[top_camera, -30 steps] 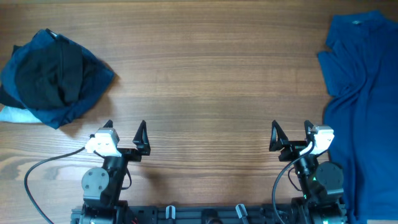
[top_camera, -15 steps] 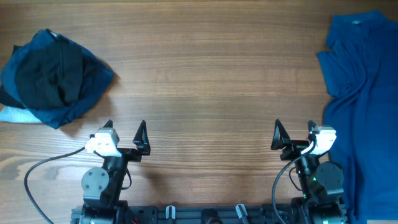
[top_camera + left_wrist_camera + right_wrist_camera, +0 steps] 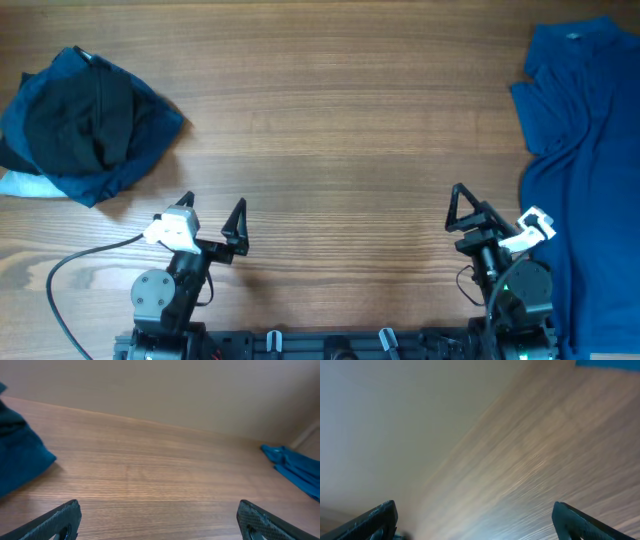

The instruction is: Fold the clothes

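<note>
- Two robot arms stand at the near edge of the light-brown wooden table (image 3: 330, 130): the left arm (image 3: 160, 292) toward the near left corner, the right arm (image 3: 520, 290) toward the near right corner.
- From the left arm a thin black cable (image 3: 60, 275) curves off toward the near left corner.
- The left gripper (image 3: 212, 204) has its black fingers spread wide with nothing between them. Its wrist camera sees bare wood ahead, with blue cloth at either side.
- The right gripper (image 3: 476, 205) is also spread wide and empty, and sits askew, angled toward the right edge. Its wrist picture is blurred, showing wood grain and a sliver of blue.
- A large medium-blue short-sleeved polo shirt (image 3: 585, 150) lies rumpled along the right edge, from the near right corner up to the far right corner. Part of it runs past the picture. It is just beside the right arm, clear of the fingers.
- A heap of dark-blue and black garments (image 3: 85, 120) sits at the left edge toward the far left corner, well apart from both grippers. The black piece is bunched on top of the dark-blue one.
- A small pale scrap (image 3: 18, 183) pokes out under the heap's near side.
</note>
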Robot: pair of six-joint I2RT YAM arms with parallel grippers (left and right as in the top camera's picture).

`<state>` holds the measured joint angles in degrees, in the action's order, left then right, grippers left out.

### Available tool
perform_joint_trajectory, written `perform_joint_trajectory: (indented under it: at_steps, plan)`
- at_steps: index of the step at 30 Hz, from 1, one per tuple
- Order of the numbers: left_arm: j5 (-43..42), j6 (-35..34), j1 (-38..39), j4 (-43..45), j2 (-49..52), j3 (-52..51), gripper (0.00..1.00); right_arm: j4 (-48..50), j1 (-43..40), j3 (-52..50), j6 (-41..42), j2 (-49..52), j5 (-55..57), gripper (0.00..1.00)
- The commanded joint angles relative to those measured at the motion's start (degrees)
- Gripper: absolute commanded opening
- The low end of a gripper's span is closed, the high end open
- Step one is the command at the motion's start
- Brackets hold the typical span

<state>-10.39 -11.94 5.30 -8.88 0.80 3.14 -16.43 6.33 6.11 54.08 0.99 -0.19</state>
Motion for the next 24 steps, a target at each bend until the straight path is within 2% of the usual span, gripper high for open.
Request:
perform_joint_trajectory:
  at_steps: [1,2,4,7,10,14,17,19,24]
  plan:
    - [-2.7,-0.6,0.4,0.4,-0.4,-0.4,1.0,1.1,0.1,0.1,3.1,-0.5,-6.8,1.0]
    - [-2.7,-1.5,0.4,0.3,-0.4,-0.3,1.0,3.2,0.1,0.1,-5.9,-0.5,-12.7,1.0]
    - [-2.7,-4.1,0.4,0.3,-0.3,1.0,1.0,6.8,0.1,0.1,-16.4,-0.4,-21.6,1.0]
    - [-1.9,-4.4,0.4,-2.0,0.0,6.0,1.0,8.0,0.1,2.3,-19.6,1.0,-30.0,1.0]
    - [0.0,-4.2,0.4,-7.8,4.0,13.3,1.0,6.1,0.1,6.3,-23.0,6.5,-35.9,1.0]
    - [0.0,-2.2,0.4,-15.3,17.7,24.8,0.99,1.9,0.1,16.3,-30.3,23.0,-35.7,1.0]
    - [0.0,-2.2,0.4,-21.2,30.7,34.8,1.0,-3.2,0.1,26.6,-32.7,36.8,-33.5,1.0]
    - [-0.1,-2.3,0.4,-27.6,40.8,43.9,1.0,-10.6,0.1,37.1,-32.8,49.5,-27.3,1.0]
    - [1.4,-1.6,0.4,-41.6,58.9,63.5,1.0,-27.8,0.1,60.3,-37.7,71.3,-15.5,1.0]
